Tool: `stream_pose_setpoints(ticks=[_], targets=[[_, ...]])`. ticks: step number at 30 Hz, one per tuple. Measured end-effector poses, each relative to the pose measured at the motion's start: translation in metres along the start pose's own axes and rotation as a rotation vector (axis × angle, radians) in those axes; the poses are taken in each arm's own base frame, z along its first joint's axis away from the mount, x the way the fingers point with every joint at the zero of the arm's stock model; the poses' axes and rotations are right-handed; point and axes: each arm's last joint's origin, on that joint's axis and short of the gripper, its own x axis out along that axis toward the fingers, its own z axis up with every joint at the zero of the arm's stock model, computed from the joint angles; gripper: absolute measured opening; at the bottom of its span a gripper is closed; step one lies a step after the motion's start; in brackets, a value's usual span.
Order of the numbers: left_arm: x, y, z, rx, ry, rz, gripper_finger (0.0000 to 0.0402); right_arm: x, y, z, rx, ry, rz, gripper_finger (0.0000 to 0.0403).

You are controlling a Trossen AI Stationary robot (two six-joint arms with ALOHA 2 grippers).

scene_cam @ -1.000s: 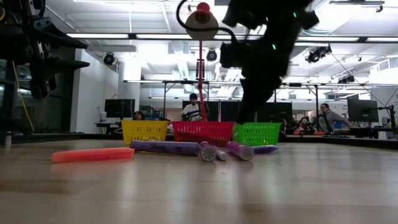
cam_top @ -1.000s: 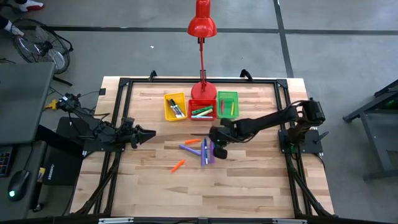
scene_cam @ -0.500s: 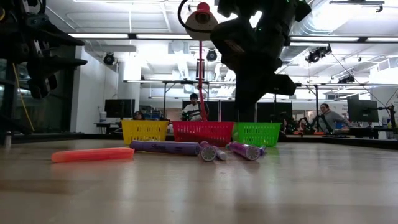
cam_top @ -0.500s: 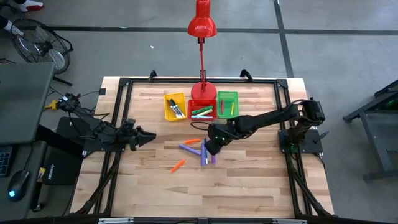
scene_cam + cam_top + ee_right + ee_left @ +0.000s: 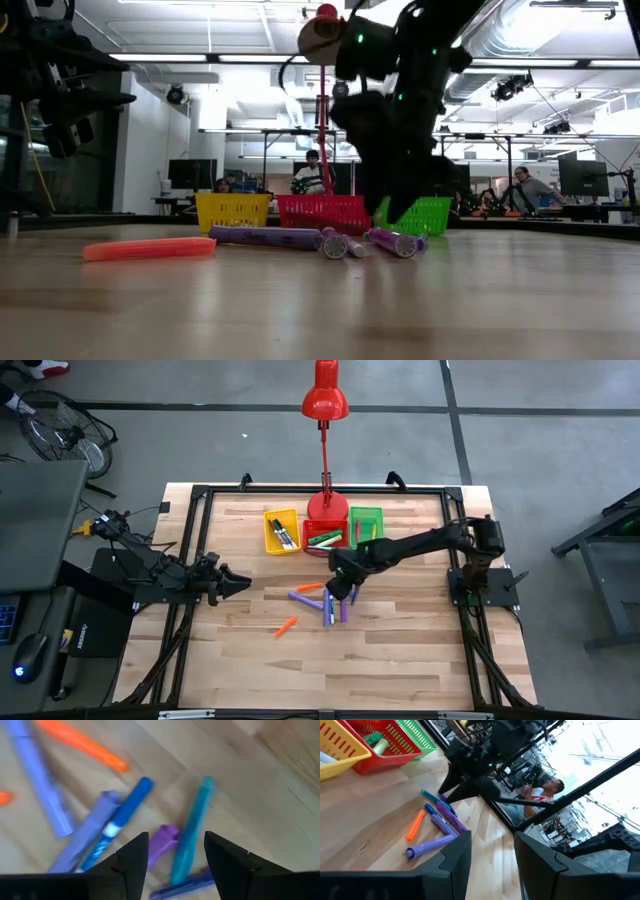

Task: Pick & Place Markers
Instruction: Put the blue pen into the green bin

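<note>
Several markers lie loose on the wooden table's middle: a purple one, an orange one, blue and purple ones, and an orange one nearer the front. My right gripper hangs open just above this cluster. In the right wrist view a teal marker lies below the gap between its fingers, beside a blue marker. My left gripper waits open at the table's left, pointing toward the markers.
A yellow bin, a red bin and a green bin, each holding markers, stand in a row at the table's far side. A red lamp's base is behind them. People sit in the room beyond the table.
My right gripper has stayed over the marker cluster. A purple marker on the table has shifted slightly.
</note>
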Motion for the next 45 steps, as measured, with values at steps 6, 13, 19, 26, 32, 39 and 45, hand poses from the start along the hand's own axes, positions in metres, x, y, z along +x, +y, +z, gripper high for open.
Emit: stream_pose_setpoints(ticks=[6, 13, 19, 26, 32, 39, 45], targets=[[0.000, 0.000, -0.001, 0.000, 0.019, -0.014, 0.0147, 0.004, -0.002, 0.002, 0.035, -0.054, -0.077, 0.0167], [0.000, -0.001, -0.001, -0.004, 0.050, -0.036, 0.0147, 0.000, 0.003, 0.010, -0.012, -0.100, -0.093, 0.0161], [0.000, -0.001, -0.002, -0.004, 0.059, -0.043, 0.0147, 0.019, -0.002, 0.008, -0.022, -0.034, -0.175, 0.0161], [0.000, -0.001, -0.002, -0.009, 0.059, -0.043, 0.0147, 0.035, -0.003, 0.005, -0.024, -0.019, -0.213, 0.0160], [0.000, -0.001, -0.002, -0.027, 0.060, -0.042, 0.0147, 0.043, 0.000, -0.003, 0.002, -0.007, -0.242, 0.0140], [0.000, -0.001, -0.002, -0.031, 0.060, -0.042, 0.0147, 0.044, 0.003, -0.009, 0.048, -0.011, -0.254, 0.0093], [0.000, -0.001, -0.002, -0.053, 0.060, -0.041, 0.0147, 0.044, 0.004, -0.011, 0.055, -0.014, -0.259, 0.0069]])
